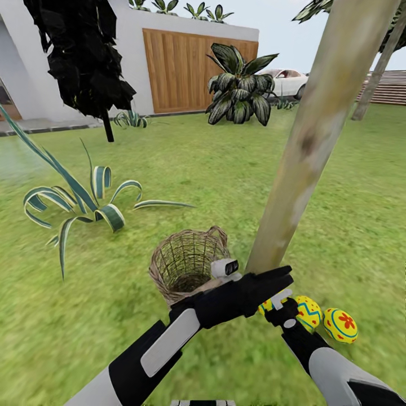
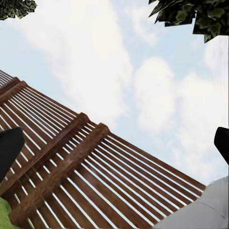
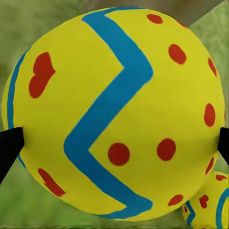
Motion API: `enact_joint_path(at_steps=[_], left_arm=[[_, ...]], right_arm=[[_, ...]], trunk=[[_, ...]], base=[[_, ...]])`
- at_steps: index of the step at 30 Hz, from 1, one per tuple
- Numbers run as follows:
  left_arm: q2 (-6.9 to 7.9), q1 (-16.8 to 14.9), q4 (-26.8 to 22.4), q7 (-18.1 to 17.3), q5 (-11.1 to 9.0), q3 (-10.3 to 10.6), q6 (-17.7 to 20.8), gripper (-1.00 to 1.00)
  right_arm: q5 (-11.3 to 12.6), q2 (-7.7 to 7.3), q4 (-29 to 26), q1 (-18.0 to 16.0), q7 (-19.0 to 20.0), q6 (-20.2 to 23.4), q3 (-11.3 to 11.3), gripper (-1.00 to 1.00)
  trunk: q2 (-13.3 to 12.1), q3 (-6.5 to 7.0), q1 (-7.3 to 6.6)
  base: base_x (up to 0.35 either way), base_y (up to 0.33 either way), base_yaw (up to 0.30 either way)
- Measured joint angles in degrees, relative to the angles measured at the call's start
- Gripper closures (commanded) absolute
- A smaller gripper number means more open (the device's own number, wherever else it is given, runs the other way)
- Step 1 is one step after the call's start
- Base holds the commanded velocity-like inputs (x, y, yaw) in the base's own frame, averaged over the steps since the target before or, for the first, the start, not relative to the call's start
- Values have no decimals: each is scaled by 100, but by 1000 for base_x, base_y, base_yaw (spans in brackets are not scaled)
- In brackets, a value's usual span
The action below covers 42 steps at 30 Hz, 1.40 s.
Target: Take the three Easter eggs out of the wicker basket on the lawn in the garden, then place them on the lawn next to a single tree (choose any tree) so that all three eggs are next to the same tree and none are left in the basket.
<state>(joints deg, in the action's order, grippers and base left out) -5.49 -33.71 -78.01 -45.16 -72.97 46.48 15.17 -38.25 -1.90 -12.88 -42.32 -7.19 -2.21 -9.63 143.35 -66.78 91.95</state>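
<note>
The wicker basket [image 1: 189, 264] stands on the lawn [image 1: 225, 169] just left of the leaning pale tree [image 1: 316, 129], and its inside shows bare weave. At the trunk's foot lie two Easter eggs: a zigzag one [image 1: 309, 312] and one with a red flower [image 1: 340, 325]. A sliver of a third egg [image 1: 264, 307] shows at my right gripper [image 1: 276, 304]. In the right wrist view this egg [image 3: 119, 95] spans the space between the spread fingers [image 3: 8, 148] of the open gripper [image 3: 114, 143], with another egg [image 3: 210, 210] beside it. My left gripper [image 1: 280, 277] hovers open by the trunk, and in the left wrist view it [image 2: 114, 148] faces the sky.
A striped agave [image 1: 84, 197] grows left of the basket. A black-leaved tree [image 1: 84, 56] and a broad-leaved shrub [image 1: 239, 90] stand further back before a white wall with a wooden gate [image 1: 192, 67]. A slatted wooden structure [image 2: 71, 176] appears in the left wrist view.
</note>
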Motion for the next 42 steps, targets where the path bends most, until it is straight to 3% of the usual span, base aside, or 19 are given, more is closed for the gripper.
enact_joint_path(at_steps=[3,8,15,20,38,42], left_arm=[[11,0,-159,-1,2,77,24,-100],[12,0,-192,2,1,213,21,-100],[-13,0,-190,8,1,288,-11,-100],[-4,0,-197,8,1,295,-12,-100],[-30,0,-199,8,1,304,-14,-100],[28,0,-211,-13,1,268,3,-100]], right_arm=[[-12,14,150,-3,-241,-8,-1,100],[-10,179,193,-26,-333,-17,1,100],[-16,171,213,-27,-332,-32,-10,100],[-30,174,197,-26,-331,-595,9,100],[-3,144,197,-26,-339,-621,-20,100],[-1,144,197,-26,-339,-616,-26,100]], trunk=[[4,-67,8],[11,-177,21],[20,-333,39],[27,-443,52],[51,-842,98],[56,-931,108]], base=[[0,0,0],[0,0,0],[0,0,0],[0,0,0],[0,0,0],[0,0,0]])
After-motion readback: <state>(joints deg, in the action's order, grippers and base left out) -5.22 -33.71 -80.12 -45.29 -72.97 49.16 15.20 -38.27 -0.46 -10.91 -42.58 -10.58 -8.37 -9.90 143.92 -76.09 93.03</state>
